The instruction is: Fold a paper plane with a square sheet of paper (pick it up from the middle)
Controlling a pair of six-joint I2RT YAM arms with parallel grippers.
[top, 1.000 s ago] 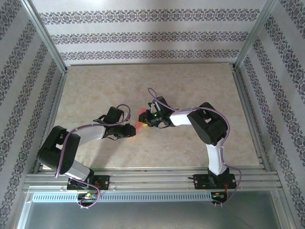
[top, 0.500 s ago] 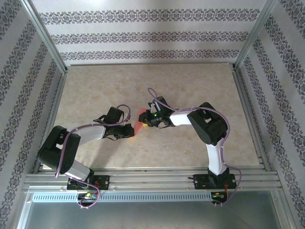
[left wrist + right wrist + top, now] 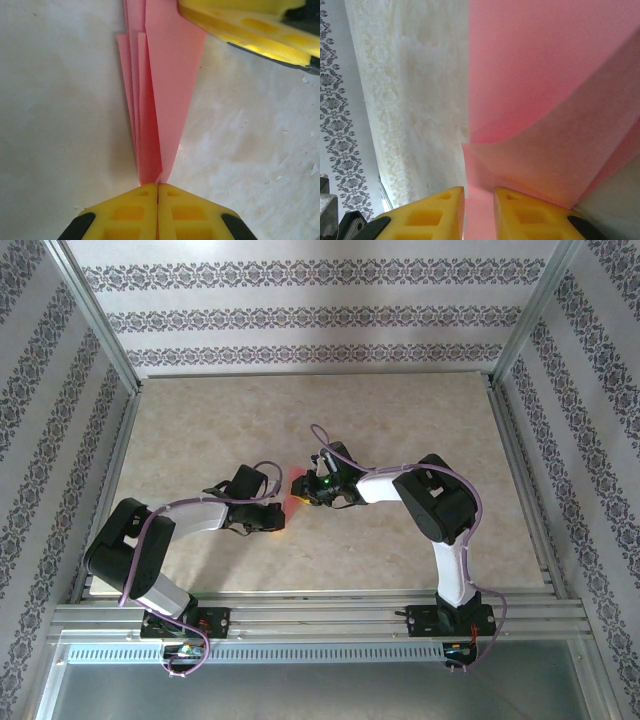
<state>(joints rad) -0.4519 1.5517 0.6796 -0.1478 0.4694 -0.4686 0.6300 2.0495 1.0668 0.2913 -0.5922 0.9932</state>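
While both arms are meeting at mid-table in the top view, the left gripper (image 3: pixel 277 519) and the right gripper (image 3: pixel 306 488) are flanking the pink paper plane (image 3: pixel 293 498); at the left wrist, the fingers (image 3: pixel 180 210) are pressing together, pinching the plane's narrow tip, and one yellow finger (image 3: pixel 245 22) of the right gripper is lying over its wide end; at the right wrist, the fingers (image 3: pixel 530 212) are standing slightly apart with pink paper in the gap; whether they are gripping it I cannot tell.
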